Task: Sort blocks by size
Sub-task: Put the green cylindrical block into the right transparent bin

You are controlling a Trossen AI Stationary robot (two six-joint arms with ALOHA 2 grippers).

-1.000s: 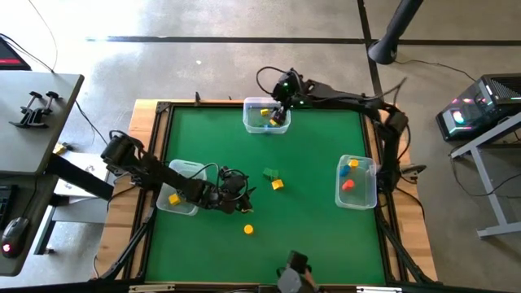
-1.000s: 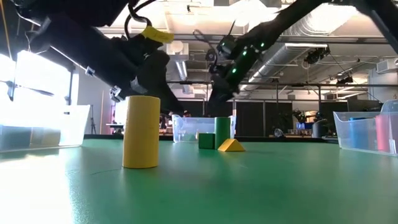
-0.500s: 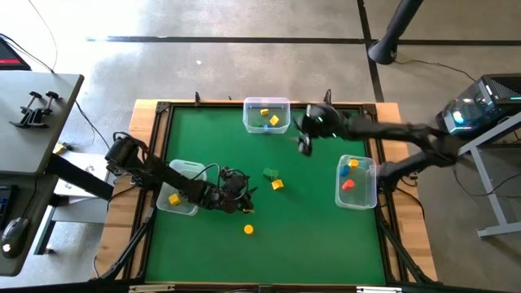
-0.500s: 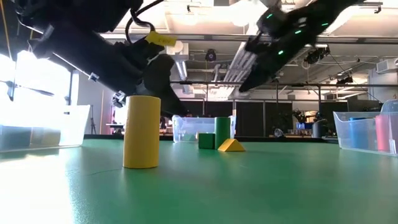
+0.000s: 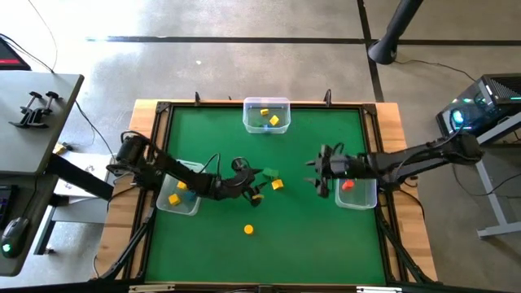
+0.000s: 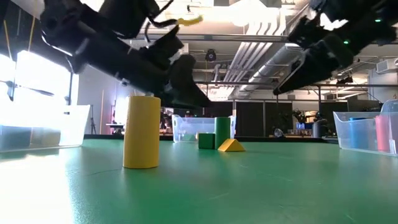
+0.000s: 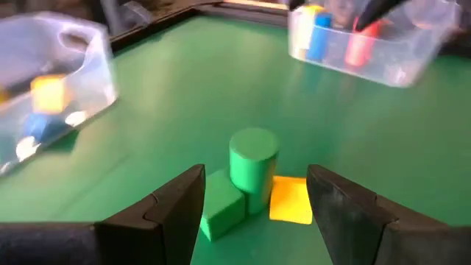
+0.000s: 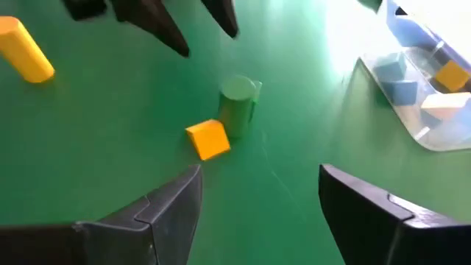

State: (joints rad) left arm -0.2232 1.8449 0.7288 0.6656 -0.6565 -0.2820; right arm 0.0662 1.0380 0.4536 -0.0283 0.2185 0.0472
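Three blocks (image 5: 272, 177) sat mid-surface (image 5: 309, 236) w/ left gripper (image 5: 256, 193) just beside, jaws apart, empty; right gripper (image 5: 319, 173) hovered wide open nr a bin (image 5: 360, 200).

Blurred with motion in the low view: left arm (image 6: 124, 50) across the upper left, right arm (image 6: 329, 43) at the upper right, fingertips of neither resolved. Cut off by the right edge there: a clear bin (image 6: 367, 130), only part showing, blue and red pieces inside smeared. Green cube (image 6: 206, 140) at centre partly covered by the green cylinder (image 6: 222, 132). Too small in the high view to tell shapes: contents of the top bin (image 5: 266, 115). Soft and cut by the left edge in the left wrist view: another bin (image 7: 51, 96), pieces inside indistinct.
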